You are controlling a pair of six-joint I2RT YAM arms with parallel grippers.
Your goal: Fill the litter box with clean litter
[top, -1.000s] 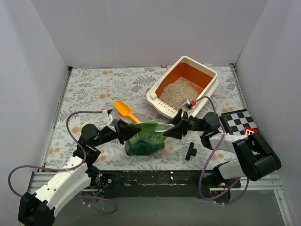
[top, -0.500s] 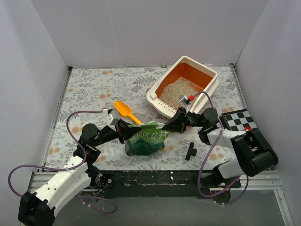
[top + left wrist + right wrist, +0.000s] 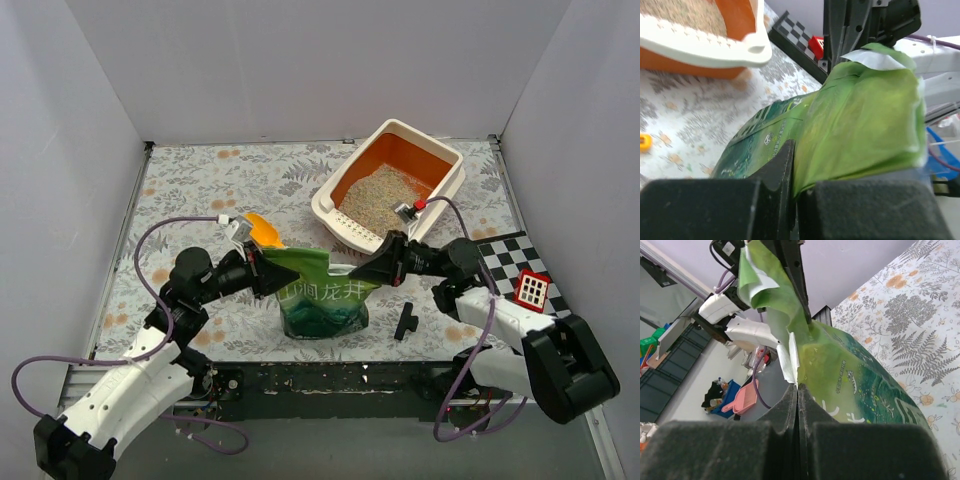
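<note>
My left tool (image 3: 270, 268) is clamped tight on one top corner of the glossy dark green crinkled bag (image 3: 322, 300). My right tool (image 3: 382, 268) pinches the opposite corner, so the bag stands upright between them by the near edge of the floral worktop (image 3: 200, 190). The cream-white plastic litter box (image 3: 441, 152), orange inside, sits toward the far right corner, with beige-grey sandy litter (image 3: 378, 195) lying in it.

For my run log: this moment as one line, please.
left gripper: shut on green bag | right gripper: shut on green bag | litter box: some clean litter inside
</note>
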